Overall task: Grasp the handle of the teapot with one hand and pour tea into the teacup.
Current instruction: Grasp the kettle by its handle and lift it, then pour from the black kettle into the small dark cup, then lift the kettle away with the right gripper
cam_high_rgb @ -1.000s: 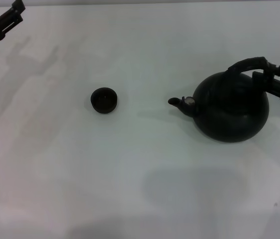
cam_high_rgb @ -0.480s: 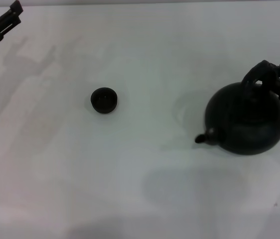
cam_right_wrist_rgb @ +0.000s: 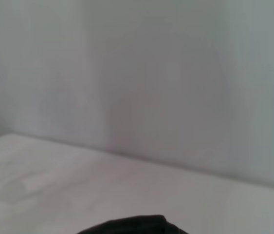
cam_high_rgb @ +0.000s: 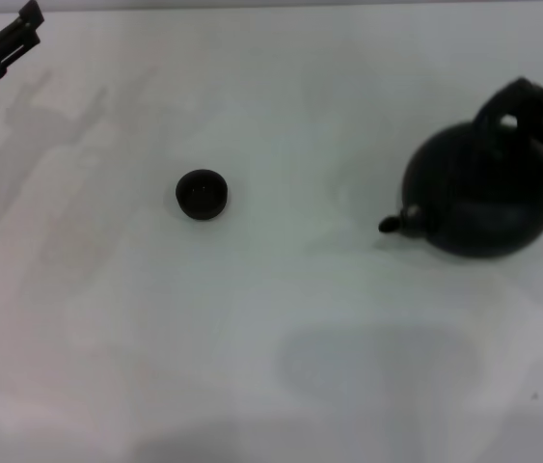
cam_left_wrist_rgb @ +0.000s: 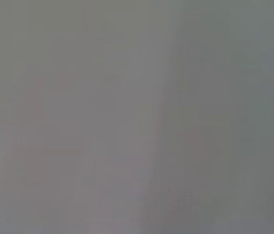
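The round black teapot [cam_high_rgb: 483,198] is at the right of the head view, its short spout [cam_high_rgb: 392,224] pointing left toward me. Its arched black handle [cam_high_rgb: 504,100] rises at the pot's far right top. My right gripper [cam_high_rgb: 531,108] reaches in from the right edge and is shut on that handle. A dark curved part of the teapot [cam_right_wrist_rgb: 127,225] shows at the bottom edge of the right wrist view. The small dark teacup [cam_high_rgb: 202,194] stands alone left of centre, well apart from the spout. No tea is visible. My left gripper [cam_high_rgb: 3,40] is parked at the far left corner.
The white table [cam_high_rgb: 271,328] spreads wide between cup and pot and toward me. A pale wall [cam_right_wrist_rgb: 151,73] rises behind the table's far edge. The left wrist view shows only a plain grey surface.
The teapot has shifted right with my right gripper, and its spout has swung from pointing straight left to pointing left and toward me. The cup has not moved.
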